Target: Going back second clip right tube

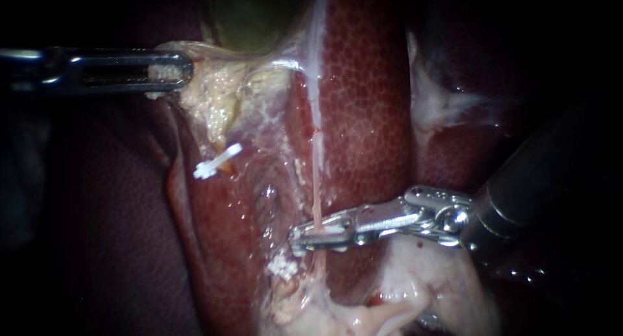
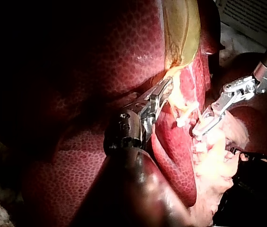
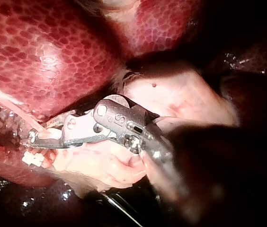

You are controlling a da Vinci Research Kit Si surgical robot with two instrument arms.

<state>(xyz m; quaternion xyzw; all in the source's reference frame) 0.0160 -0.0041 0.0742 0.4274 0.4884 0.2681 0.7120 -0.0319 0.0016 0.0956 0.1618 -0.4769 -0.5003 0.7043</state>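
**Jaws, right.** Your right instrument [image 1: 305,237] has its jaws drawn nearly together. Both press on the held clip [image 1: 328,231], a short white bar set across the right tube [image 1: 316,180].

**Jaws, left.** Your left instrument [image 1: 176,70] has long slotted jaws closed on the pale flap [image 1: 214,99] below the gallbladder [image 1: 253,15], at 10 o'clock in the endoscope view.

**Right tube.** A thin, pink, taut strand. It runs from 12 o'clock down over the liver [image 1: 363,102] to your right jaws just below centre. From there it passes into the pale mound [image 1: 422,277] at 6 o'clock.

**Other clips.**
- The upper clip [image 1: 217,161] is white and tilted. It lies at 10 o'clock from your right jaws, well apart from them.
- The lower clip [image 1: 282,268] is white and lies at 7 o'clock from those jaws, near them.

**Endoscope view only.** It shows the tube's whole run and the held clip crossing it.

**Left wrist view only.**
- A printed sheet [image 2: 252,19] lies beyond the liver.
- Both instruments show together with their tips apart, and the upper clip [image 2: 185,118] sits between them.

**Right wrist view only.**
- The lower clip [image 3: 33,158] sits just beside your right jaws, apart from them.
- The pale mound [image 3: 171,94] lies close beside the instrument's wrist joint.

**Room, endoscope view.**
- Your right shaft comes in from 3 o'clock through dark open space.
- The liver lies close behind the jaws from 12 to 2 o'clock.
- The pale mound crowds the joint at 5 o'clock.
- Dark folds fill the side from 7 to 9 o'clock.
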